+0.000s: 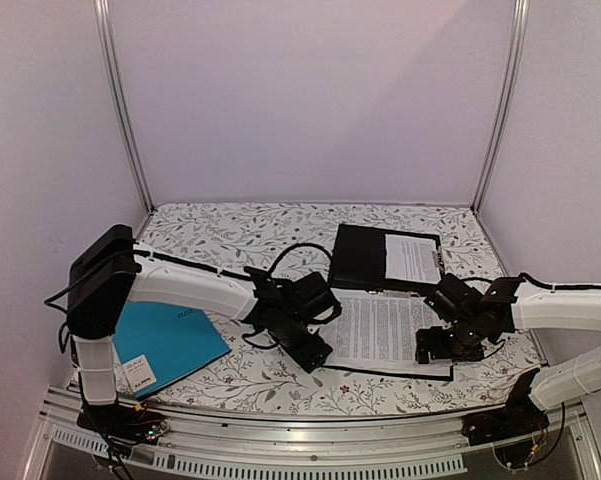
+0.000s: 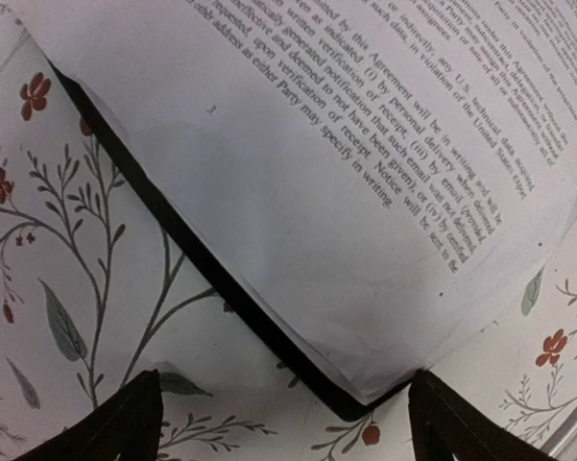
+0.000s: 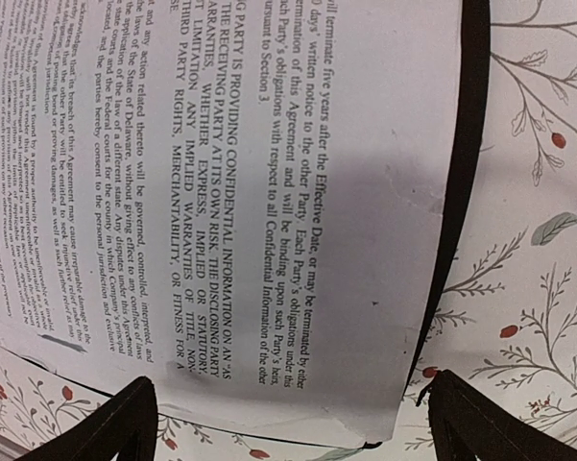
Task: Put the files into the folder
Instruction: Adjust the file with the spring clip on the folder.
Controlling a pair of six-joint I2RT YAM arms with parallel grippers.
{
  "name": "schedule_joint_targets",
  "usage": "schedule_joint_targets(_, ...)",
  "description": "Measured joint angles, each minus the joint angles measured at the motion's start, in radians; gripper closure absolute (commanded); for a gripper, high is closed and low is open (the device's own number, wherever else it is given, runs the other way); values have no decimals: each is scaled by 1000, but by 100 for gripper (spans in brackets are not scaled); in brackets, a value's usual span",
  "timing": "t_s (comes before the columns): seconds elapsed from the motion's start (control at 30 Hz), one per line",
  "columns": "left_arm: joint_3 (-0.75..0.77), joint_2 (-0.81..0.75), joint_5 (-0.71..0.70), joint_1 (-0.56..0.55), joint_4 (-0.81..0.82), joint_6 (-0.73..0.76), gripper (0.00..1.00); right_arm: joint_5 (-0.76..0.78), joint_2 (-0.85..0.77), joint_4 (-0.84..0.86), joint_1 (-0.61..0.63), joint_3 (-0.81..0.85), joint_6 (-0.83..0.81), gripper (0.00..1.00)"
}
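The black folder lies open in the middle of the table. One white file rests on its far half. More printed files cover its near half. My left gripper hovers open at the near left corner of that stack. In the left wrist view the sheet corner and the folder's black edge sit ahead of the open left gripper. My right gripper stands open at the stack's right side. Its wrist view shows printed files over the folder edge, with the gripper empty.
A teal-blue folder lies at the near left, with a small white card on its near corner. The floral tablecloth covers the table. White walls and metal posts enclose the back and sides.
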Motion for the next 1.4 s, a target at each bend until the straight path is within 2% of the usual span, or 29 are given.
schedule_joint_targets(0.8,11,3,-8,0,-5,1,11,2,-10,-15,0,6,-7,2)
schedule_joint_targets(1.0,-3,-34,29,0,-3,1,10,10,-20,-45,0,54,-27,2)
schedule_joint_targets(1.13,-24,-93,45,0,-5,8,1,38,-37,-73,0,104,-46,1)
schedule_joint_targets(1.4,-1,-145,79,11,5,9,0,89,16,-71,-50,265,-119,2)
